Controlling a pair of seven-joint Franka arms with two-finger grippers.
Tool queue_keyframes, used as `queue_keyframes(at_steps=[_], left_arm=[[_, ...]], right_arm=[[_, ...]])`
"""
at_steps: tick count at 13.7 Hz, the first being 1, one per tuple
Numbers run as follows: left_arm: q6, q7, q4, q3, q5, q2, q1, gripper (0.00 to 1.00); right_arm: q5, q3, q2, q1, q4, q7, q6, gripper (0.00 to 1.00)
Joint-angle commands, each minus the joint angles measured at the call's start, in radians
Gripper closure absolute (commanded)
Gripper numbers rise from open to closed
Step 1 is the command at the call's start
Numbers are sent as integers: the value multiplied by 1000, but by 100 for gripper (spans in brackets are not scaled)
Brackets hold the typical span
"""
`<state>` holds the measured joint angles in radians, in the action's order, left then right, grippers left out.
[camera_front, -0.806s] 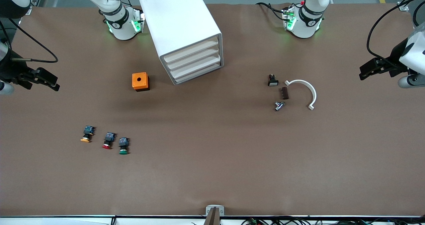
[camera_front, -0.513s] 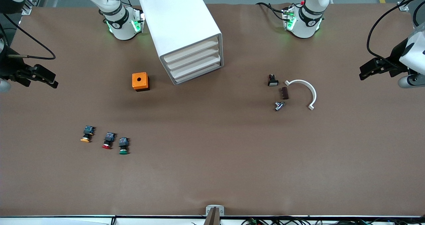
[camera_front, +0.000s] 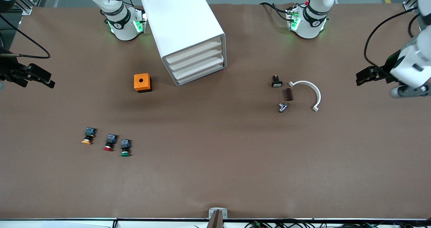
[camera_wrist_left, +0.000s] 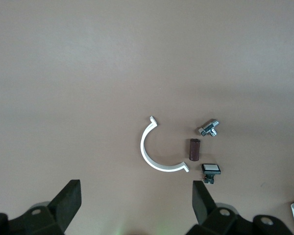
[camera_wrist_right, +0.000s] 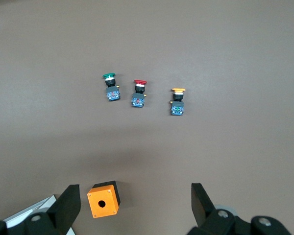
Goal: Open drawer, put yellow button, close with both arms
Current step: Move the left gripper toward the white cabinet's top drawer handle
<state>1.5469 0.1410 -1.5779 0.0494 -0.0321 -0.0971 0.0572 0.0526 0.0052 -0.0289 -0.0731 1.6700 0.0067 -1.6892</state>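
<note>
The right gripper (camera_front: 42, 78) hangs in the air over the table's edge at the right arm's end, jaws apart and empty. The yellow button (camera_front: 88, 136) lies on the table well apart from it, nearer the front camera, in a row with a red button (camera_front: 109, 142) and a green button (camera_front: 125, 148). The cabinet (camera_front: 183, 32) stands near mid-table with its top drawer (camera_front: 195, 52) shut; an orange box (camera_front: 142, 83) sits beside it. The left gripper (camera_front: 365, 76) hangs over the left arm's end, jaws apart, empty, near a white clip (camera_front: 308, 93)
</note>
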Motion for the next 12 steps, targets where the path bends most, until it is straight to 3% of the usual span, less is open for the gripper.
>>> queue_keyframes(at_steps=[1,5,12], left_arm=[[7,44,21,6,37,-70,29,0],[35,208,24,6,115,-179,61,0],[35,631,84,6,176,-329,210,0]], right_arm=[[16,13,-11,-19,4,-17,8,0],[15,13,-11,-17,5,-17,8,0],[15,13,-13,-17,7,-17,3,0]])
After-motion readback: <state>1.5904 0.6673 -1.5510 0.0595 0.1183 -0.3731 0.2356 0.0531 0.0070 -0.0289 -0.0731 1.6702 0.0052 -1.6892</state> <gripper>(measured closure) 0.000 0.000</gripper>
